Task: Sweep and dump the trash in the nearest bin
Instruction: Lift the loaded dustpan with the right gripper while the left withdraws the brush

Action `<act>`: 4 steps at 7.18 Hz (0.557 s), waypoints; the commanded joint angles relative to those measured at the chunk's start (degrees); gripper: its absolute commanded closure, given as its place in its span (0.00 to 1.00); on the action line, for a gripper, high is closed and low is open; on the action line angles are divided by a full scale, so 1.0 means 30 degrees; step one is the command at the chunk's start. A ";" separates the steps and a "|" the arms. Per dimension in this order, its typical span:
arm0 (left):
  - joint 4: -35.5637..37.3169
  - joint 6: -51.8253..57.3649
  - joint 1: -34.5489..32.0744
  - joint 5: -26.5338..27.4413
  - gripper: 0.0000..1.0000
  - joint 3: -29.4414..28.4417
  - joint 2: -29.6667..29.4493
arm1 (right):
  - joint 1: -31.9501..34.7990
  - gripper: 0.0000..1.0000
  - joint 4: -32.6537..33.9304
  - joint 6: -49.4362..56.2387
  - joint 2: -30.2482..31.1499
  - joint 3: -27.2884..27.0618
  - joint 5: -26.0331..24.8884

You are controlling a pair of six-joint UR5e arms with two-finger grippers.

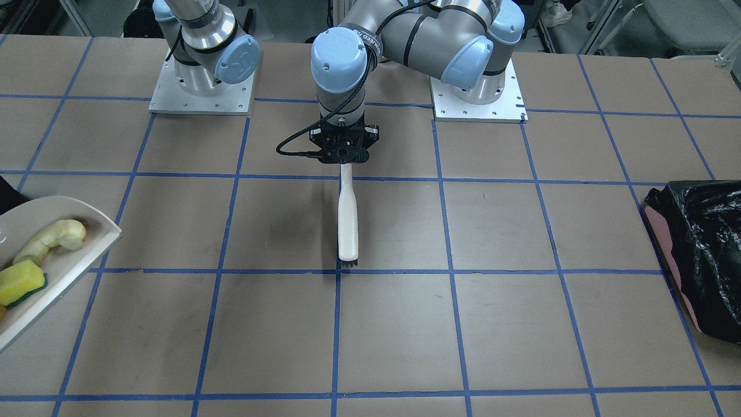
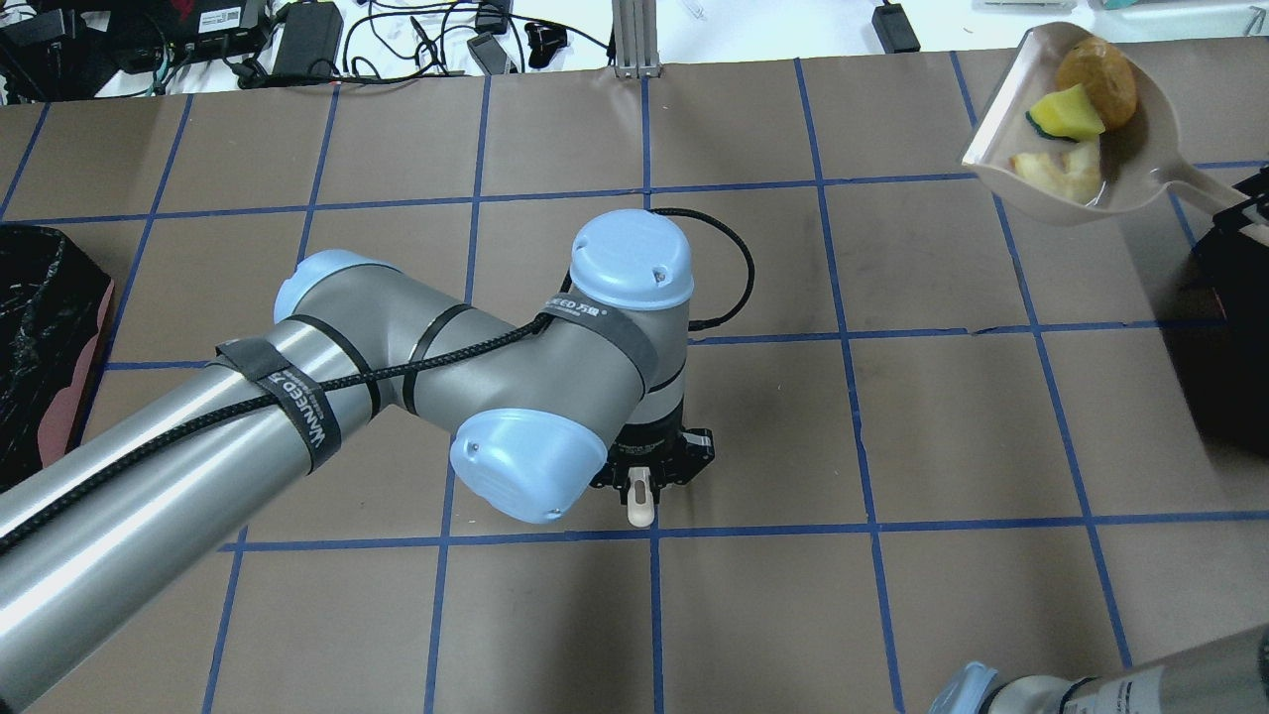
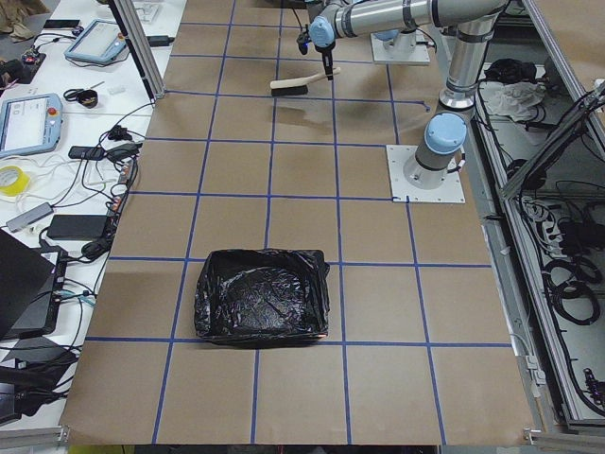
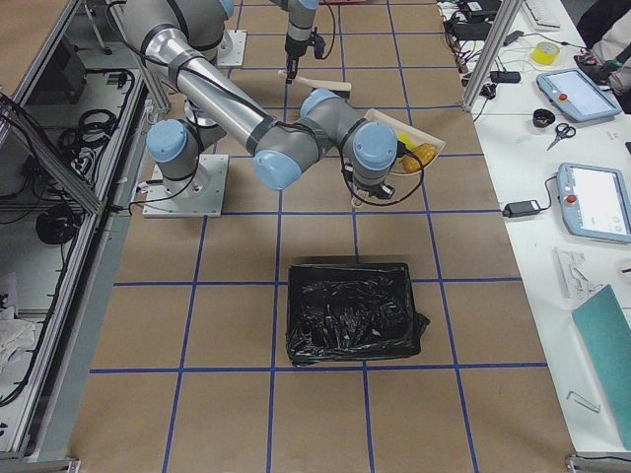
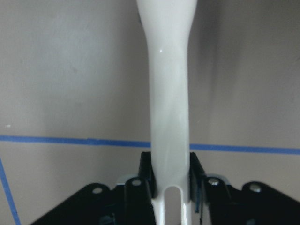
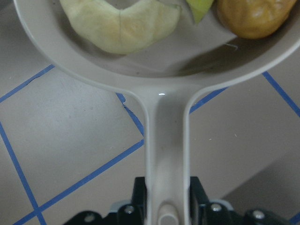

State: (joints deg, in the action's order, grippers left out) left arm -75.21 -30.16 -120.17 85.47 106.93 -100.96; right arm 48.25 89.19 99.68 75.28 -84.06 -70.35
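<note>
Here, the left gripper (image 1: 345, 162) sits just above the middle of the front-facing view, its two fingers clamped tight on the thin end of the white brush (image 1: 348, 220). The brush runs straight down the frame from the gripper, and its dark bristles end at a blue tape line of the table (image 1: 521, 324); whether they touch the paper cannot be told. The left wrist view shows the black fingers pressed against both sides of the handle.

The right gripper (image 6: 168, 199) is likewise closed firmly on the handle of the beige dustpan (image 2: 1006, 114), which hangs in the upper right corner of the overhead view. All the trash lies inside the pan: the yellow-brown potato-like lump (image 2: 1095, 67) nearest the top, the green-and-yellow sponge piece (image 2: 1066, 114) touching it below, and the pale crescent slice (image 2: 1059, 169) lowest, by the pan's rim.

One black-bagged bin (image 1: 700, 255) stands at the right edge of the front-facing view, well apart from the brush. A second black-bagged bin (image 4: 350, 310) sits in the lower middle of the exterior right view, below the dustpan.
</note>
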 commanded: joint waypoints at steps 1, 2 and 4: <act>0.0078 0.0035 -0.0752 -0.0013 1.00 0.0245 0.0051 | -0.0291 1.00 -0.1307 0.1453 -0.0276 0.2316 -0.1681; 0.0049 0.0093 -0.1132 0.0073 1.00 0.0362 0.0051 | -0.1278 1.00 -0.1574 0.2448 -0.0279 0.3109 -0.2702; 0.0020 0.1462 -0.1194 0.0308 1.00 0.0800 0.0110 | -0.3182 1.00 -0.1869 0.5583 -0.0833 0.3700 -0.4468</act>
State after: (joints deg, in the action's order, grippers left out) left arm -75.11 -28.13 -123.51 86.06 108.58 -100.70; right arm 42.34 84.07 111.60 73.71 -74.39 -81.27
